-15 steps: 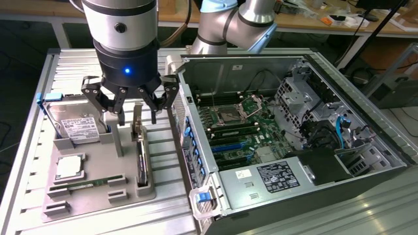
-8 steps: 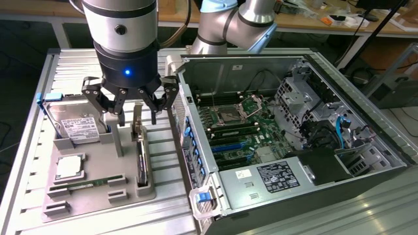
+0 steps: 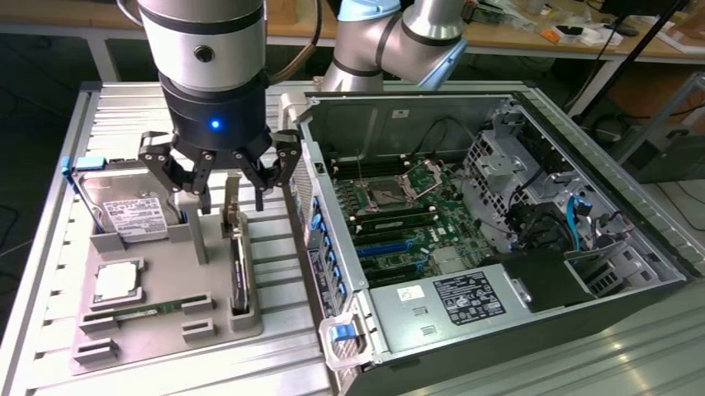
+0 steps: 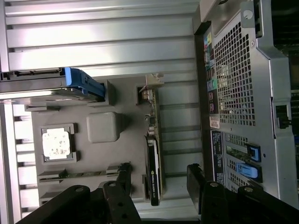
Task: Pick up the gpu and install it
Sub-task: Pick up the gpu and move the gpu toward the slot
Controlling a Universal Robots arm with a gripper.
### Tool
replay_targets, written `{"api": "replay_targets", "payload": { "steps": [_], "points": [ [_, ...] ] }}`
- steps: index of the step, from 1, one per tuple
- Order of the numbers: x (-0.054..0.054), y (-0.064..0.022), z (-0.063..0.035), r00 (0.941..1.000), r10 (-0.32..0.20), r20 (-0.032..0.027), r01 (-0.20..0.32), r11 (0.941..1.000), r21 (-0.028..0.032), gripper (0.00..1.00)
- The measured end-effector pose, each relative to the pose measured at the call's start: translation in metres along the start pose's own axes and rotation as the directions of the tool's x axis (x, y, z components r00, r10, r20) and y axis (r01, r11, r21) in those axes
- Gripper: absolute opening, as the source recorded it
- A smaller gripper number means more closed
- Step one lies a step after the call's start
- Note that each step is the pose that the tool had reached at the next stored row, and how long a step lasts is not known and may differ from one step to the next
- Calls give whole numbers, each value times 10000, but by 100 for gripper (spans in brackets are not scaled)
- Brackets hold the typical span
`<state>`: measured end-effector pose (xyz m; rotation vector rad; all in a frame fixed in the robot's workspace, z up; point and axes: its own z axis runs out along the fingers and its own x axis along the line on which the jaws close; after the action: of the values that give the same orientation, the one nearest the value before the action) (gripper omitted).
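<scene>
Wrist view first, nearest thing: claw [image 4: 159, 170] spread wide, holding nothing. Its black fingers [image 4: 122, 186] stand either side of the gpu [image 4: 153, 158] w/ a gap on both sides, no contact that I can see. Claw's base is cut off by the frame edge. The gpu sits on edge in a slot of the grey tray [image 4: 126, 107], black cooler toward the claw, silver bracket [image 4: 150, 85] at the far end.

Beyond it on the same tray: memory stick [image 4: 79, 173], cpu [image 4: 57, 143], then hdd [image 4: 37, 86] in its blue frame. Rear of the pc case [image 4: 238, 93] runs alongside the tray.

Exterior view: tray [image 3: 154, 351] is lower left, w/ the gpu [image 3: 238, 264] upright along the tray's edge on the exterior view's right, next to the open pc case [image 3: 385, 124]. Claw [image 3: 226, 191] hangs over the card's far end, upper left of frame. That end shows between the open fingers, and no tip touches the card. Mobo [image 3: 402, 206] & psu [image 3: 463, 301] show inside the case. Arm [image 3: 210, 49] is cut off at the top of frame. Benches at the back are too cluttered to make out.
</scene>
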<state>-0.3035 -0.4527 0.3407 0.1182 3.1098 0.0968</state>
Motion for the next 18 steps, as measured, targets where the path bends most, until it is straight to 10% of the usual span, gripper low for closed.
{"api": "replay_targets", "payload": {
  "steps": [18],
  "points": [
    [2, -6, 105, 10000, 0, 1, 0, 10000, -1, 60]
  ]
}}
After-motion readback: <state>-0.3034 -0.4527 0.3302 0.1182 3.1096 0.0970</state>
